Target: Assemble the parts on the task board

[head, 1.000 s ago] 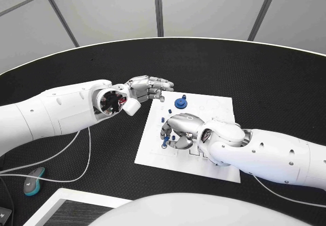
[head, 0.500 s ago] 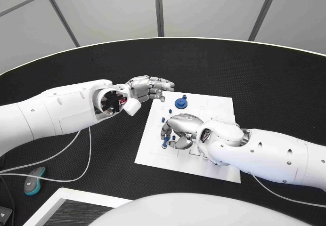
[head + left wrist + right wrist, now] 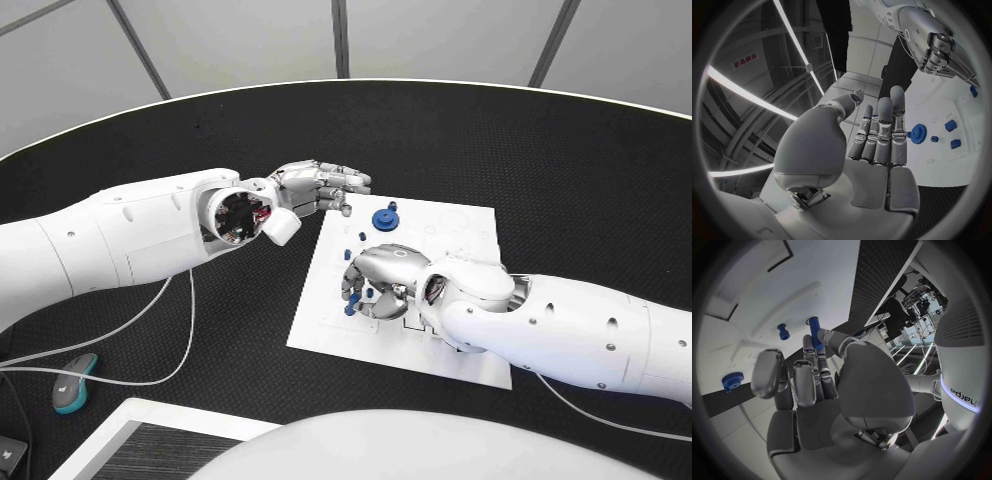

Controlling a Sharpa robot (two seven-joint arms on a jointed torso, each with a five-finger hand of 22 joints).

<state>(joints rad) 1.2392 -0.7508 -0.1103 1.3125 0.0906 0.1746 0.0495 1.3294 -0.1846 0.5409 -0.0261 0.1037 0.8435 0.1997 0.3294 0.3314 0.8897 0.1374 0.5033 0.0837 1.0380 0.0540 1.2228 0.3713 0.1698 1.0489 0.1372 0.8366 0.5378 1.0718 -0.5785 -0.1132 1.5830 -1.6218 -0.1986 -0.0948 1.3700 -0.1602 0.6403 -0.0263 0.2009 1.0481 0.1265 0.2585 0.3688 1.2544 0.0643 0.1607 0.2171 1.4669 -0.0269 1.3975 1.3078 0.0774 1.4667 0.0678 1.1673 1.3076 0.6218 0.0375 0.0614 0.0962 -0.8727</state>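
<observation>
Head view: the white task board (image 3: 433, 240) lies flat on the black tabletop (image 3: 476, 140), its long side running away from the robot and slightly skewed. A blue gear (image 3: 384, 217) sits near the board's far left corner with a small blue peg (image 3: 394, 205) just beyond it. The right hand (image 3: 382, 280) is down over the board's left-middle area, fingers curled around a blue pin (image 3: 351, 298) that shows below the fingertips; other small blue parts beside it are partly hidden by the hand. The left hand (image 3: 320, 186) hovers just off the board's far left corner, above the tabletop, fingers loosely bent and holding nothing. Left wrist view: the left hand (image 3: 873, 145) has its fingers (image 3: 882, 127) side by side and extended, thumb apart, empty. Past them lie the blue gear (image 3: 917, 133) and three small blue blocks (image 3: 949, 125) on the board (image 3: 961, 165). The right hand (image 3: 939, 50) hangs over the board's left-middle area. Right wrist view: the right hand (image 3: 817, 385) pinches the blue pin (image 3: 815, 333) upright between thumb and fingertips, just above the board (image 3: 748, 305). A second small blue peg (image 3: 783, 331) stands beside it on the board, and the gear (image 3: 732, 382) lies farther off.
</observation>
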